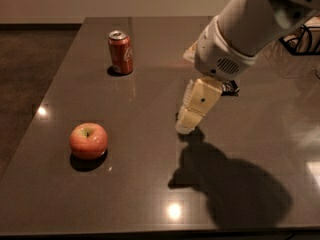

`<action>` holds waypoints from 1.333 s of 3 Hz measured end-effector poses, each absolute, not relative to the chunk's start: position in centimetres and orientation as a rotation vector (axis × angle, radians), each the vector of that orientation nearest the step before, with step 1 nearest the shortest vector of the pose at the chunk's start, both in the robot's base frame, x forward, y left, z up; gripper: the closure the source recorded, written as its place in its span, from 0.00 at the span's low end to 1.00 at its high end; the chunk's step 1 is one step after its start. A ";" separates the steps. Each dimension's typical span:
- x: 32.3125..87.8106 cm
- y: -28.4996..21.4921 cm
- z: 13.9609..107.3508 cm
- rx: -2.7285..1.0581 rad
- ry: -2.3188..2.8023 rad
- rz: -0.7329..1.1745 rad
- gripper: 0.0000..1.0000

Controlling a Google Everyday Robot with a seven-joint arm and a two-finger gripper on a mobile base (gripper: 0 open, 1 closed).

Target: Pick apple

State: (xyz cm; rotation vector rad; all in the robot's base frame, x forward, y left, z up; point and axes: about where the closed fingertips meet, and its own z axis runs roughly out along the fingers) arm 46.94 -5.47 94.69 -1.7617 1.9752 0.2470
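Seemingly over table: hand, apple apart

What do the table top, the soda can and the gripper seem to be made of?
The table top looks like polished dark stone or laminate: lamps mirror in it as bright spots. The soda can seems painted metal, with a silvery rim and lid. The gripper, hanging over the table's middle, right of the apple, looks like matte cream plastic.

One table carries one apple, one soda can and one dark object, mostly hidden behind the one arm. One hand hangs right of the soda can, nearer the camera.
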 end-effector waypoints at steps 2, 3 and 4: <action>45.2 2.4 90.6 -1.849 1.869 0.362 0.00; 44.9 5.5 89.2 -1.879 1.841 0.404 0.00; 44.5 8.2 88.5 -1.916 1.812 0.431 0.00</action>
